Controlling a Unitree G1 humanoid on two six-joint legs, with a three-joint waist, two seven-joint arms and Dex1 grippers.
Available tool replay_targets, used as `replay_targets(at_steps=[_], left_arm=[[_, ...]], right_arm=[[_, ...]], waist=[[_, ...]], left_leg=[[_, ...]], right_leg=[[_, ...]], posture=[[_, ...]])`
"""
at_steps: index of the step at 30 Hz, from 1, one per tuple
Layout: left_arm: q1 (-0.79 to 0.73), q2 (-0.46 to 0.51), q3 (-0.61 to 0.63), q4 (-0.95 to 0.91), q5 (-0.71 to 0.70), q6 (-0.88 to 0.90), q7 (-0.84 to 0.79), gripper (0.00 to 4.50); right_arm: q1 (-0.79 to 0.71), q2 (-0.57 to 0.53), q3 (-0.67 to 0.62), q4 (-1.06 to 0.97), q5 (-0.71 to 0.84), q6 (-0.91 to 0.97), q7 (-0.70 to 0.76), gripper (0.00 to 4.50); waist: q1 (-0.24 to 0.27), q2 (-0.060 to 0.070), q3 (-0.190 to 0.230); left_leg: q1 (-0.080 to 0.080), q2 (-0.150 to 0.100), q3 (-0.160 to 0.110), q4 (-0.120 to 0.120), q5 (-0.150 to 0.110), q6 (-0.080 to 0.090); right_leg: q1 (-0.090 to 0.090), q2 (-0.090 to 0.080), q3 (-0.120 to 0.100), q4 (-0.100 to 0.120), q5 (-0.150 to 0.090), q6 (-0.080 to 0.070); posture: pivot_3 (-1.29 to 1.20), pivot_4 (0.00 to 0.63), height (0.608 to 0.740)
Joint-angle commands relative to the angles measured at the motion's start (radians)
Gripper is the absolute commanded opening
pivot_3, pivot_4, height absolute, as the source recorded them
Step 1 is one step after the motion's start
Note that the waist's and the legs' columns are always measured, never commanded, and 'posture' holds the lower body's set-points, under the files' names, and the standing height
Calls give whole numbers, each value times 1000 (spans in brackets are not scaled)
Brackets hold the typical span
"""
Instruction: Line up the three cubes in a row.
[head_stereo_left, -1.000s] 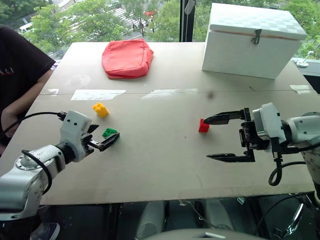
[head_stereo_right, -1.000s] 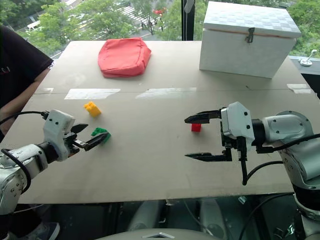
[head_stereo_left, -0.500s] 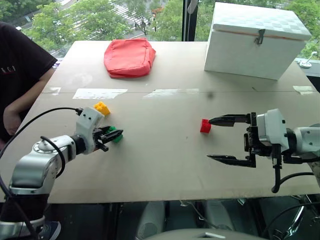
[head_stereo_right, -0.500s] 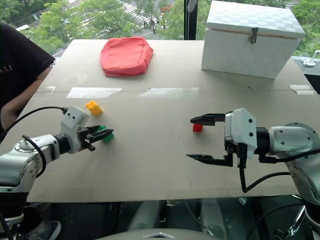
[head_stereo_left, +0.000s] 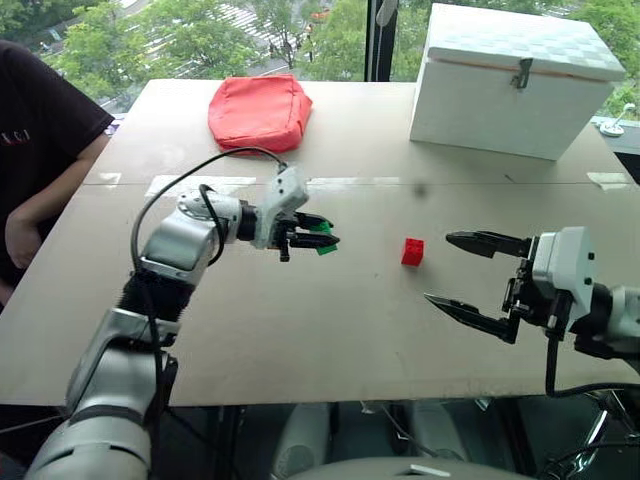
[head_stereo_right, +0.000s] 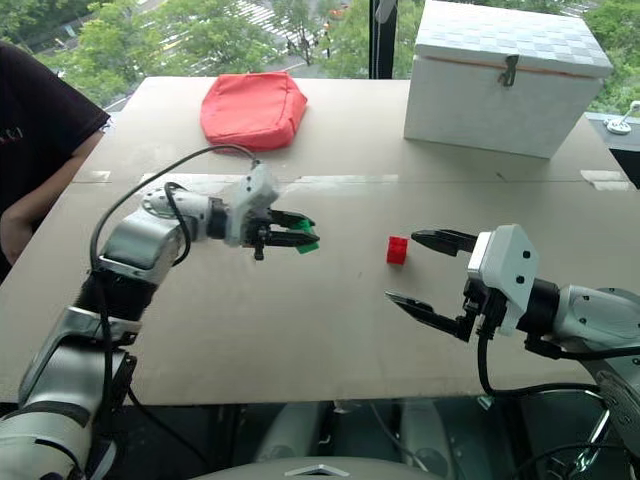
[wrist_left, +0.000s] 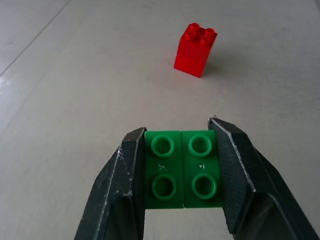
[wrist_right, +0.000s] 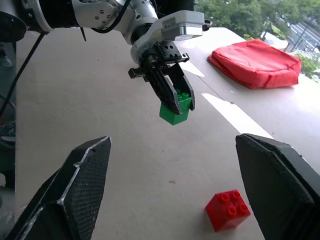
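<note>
facing the left wrist camera, studs of gripped green cube (wrist_left: 182, 170)

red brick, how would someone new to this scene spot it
Start at the big white box at the table's far right, then come toward the near edge. The red brick stands alone on bare tabletop, unlike the green brick held in the left gripper.

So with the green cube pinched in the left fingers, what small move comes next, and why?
Probably carry the green cube on toward the red cube and lower it beside it: the left gripper holds it above the table, short of red.
</note>
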Motion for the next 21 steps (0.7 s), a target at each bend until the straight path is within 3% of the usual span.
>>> replay_targets(at_steps=[1, 10, 21], left_arm=[[-85, -55, -27, 156, 74, -152, -81, 1284], [-219, -170, -53, 441, 213, -435, -185, 1284], [-304, -263, -33, 606, 313, -490, -135, 1284]], right_arm=[[61, -18, -67, -47, 12, 20, -29, 4109], [213, -30, -145, -31, 13, 5, -4, 4109], [259, -9, -150, -31, 4, -4, -31, 4109]], waist=[[-2, 0, 0], [-2, -1, 0], [1, -1, 0]], left_leg=[[0, 0, 0, 0, 0, 0], [-3, 2, -1, 4, 0, 1], [-11, 2, -6, 15, -2, 3]], right_leg=[[0, 0, 0, 0, 0, 0], [0, 2, -2, 0, 0, 1], [-1, 3, -5, 0, 3, 6]], posture=[[0, 150, 740], [0, 150, 740], [0, 150, 740]])
